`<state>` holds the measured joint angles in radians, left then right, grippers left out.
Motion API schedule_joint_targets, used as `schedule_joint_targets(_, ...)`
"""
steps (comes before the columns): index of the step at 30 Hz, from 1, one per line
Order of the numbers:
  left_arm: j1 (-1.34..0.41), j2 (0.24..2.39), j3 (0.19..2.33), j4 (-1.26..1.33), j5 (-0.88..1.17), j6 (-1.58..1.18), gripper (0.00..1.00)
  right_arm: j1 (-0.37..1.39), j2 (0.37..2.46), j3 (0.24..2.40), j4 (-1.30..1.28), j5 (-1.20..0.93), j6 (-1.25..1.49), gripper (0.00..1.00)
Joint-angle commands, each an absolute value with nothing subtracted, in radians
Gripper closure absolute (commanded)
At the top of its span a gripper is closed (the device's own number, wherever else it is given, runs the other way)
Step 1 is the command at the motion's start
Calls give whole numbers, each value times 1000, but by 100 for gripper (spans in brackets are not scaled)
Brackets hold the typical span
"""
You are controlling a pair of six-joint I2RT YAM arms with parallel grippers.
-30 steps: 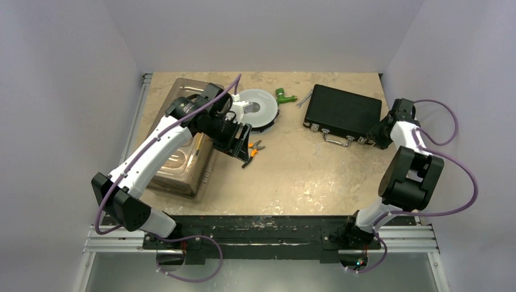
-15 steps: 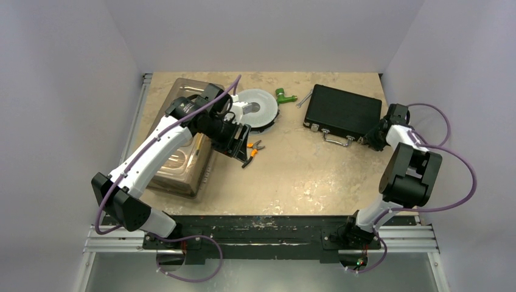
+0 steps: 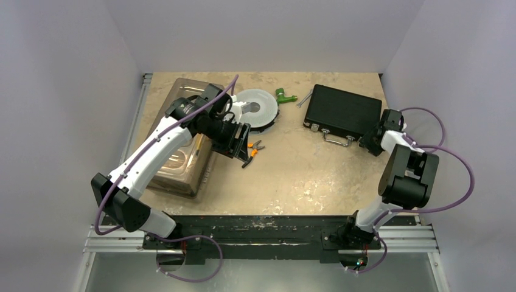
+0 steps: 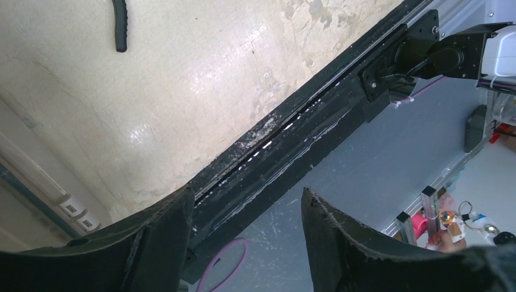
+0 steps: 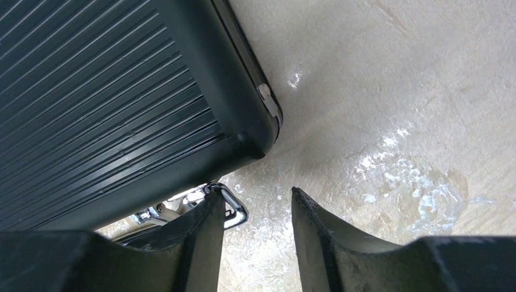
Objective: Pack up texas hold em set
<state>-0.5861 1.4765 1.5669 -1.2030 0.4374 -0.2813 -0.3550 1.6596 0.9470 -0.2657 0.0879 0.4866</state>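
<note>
Over the last second you lowered the right gripper (image 3: 369, 142) beside the near right corner of the briefcase (image 3: 344, 109); the left arm barely shifted.

The briefcase lay shut and flat at the back right of the table (image 3: 292, 176), turned a little askew, with its handle (image 3: 334, 139) and metal latches on the side facing you. It was black. From the right wrist its lid (image 5: 109, 91) showed fine parallel ribs, a rounded corner and a small metal plate (image 5: 268, 101) on that corner. A bright metal loop (image 5: 230, 205) stuck out from under its near edge. No chips, cards or buttons were in sight.

Your right gripper (image 5: 255, 210) stood with its fingers (image 5: 328, 243) spread, low over the table just off that corner. One finger was close to the metal loop, but I could not tell whether it touched. Mostly bare tabletop showed between the fingers, with the metal loop poking in.

Your left gripper (image 3: 239, 146) hung over the middle left of the table, beside the clear bin (image 3: 176, 164) and near the grey spool (image 3: 258, 109) and the orange-handled pliers (image 3: 254, 149). Its fingers (image 4: 164, 243) were also apart and held nothing; its wrist camera looked past them at the table's black front rail (image 4: 292, 152).
</note>
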Motion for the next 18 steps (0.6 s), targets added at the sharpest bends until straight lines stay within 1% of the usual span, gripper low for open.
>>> schedule_joint_targets(1, -595, 1426, 1543, -1171, 466, -335, 37, -379, 1746, 944, -466, 297, 464, 56)
schedule_joint_targets(5, -600, 1401, 1526, -1174, 458, -351, 37, -379, 1710, 906, -444, 349, 458, 40)
schedule_joint_targets(9, -602, 1386, 1518, -1183, 461, -353, 37, -375, 1717, 915, -474, 412, 468, 30)
schedule_joint_targets(12, -602, 1381, 1517, -1186, 463, -348, 37, -379, 1734, 918, -485, 425, 489, 28)
schedule_joint_targets(13, -602, 1381, 1520, -1187, 462, -344, 37, -379, 1745, 921, -490, 423, 493, 26)
schedule_joint_targets(16, -602, 1392, 1541, -1202, 463, -323, 37, -382, 1770, 940, -524, 420, 497, 26)
schedule_joint_targets(17, -602, 1395, 1552, -1208, 462, -316, 37, -383, 1773, 942, -536, 421, 502, 27)
schedule_joint_targets(18, -601, 1399, 1559, -1210, 462, -308, 37, -383, 1775, 946, -550, 429, 515, 32)
